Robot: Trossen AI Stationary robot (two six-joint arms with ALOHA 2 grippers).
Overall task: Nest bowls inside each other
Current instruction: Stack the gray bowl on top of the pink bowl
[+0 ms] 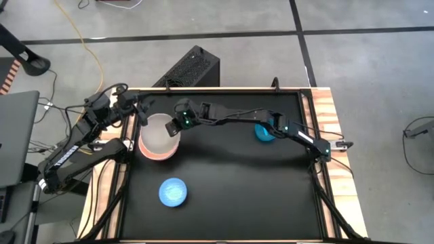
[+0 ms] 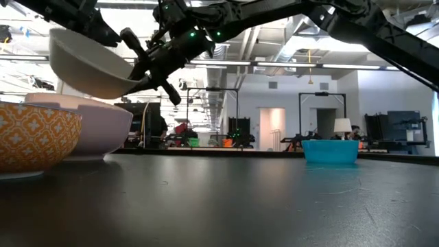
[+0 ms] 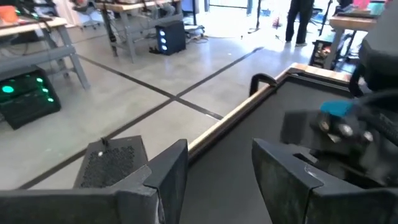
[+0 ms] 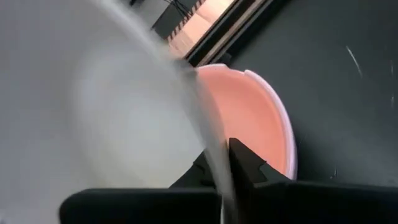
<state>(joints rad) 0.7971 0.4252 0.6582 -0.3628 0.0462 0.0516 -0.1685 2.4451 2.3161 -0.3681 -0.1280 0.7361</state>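
Observation:
A white bowl point(image 1: 159, 129) point(image 2: 86, 65) hangs tilted in the air at the table's far left, with my right gripper point(image 1: 178, 127) point(image 4: 221, 155) shut on it. Right under it a pink bowl point(image 1: 157, 156) point(image 2: 96, 130) point(image 4: 249, 112) stands upright on its base on the black table point(image 1: 237, 176). Whether a second pink bowl sits inside it I cannot tell. A small teal-blue bowl point(image 1: 263, 133) point(image 2: 330, 151) stands at the far right under the right arm. A light blue bowl point(image 1: 173, 192) sits near the front left. My left gripper point(image 1: 139, 112) point(image 3: 217, 168) waits open at the far left edge. My right gripper pinches the white bowl's rim point(image 4: 208, 134) on the bowl's right side, one finger inside the bowl and one finger point(image 2: 147, 81) outside its wall. The fingers come from the table's right, slanting down. The bowl is lifted clear above the pink bowl, tilted, its held side lower.
In the low view an orange-patterned bowl wall point(image 2: 31, 137) fills the near left. A black box point(image 1: 190, 68) stands on the floor behind the table's far edge. The table's middle and near right are bare.

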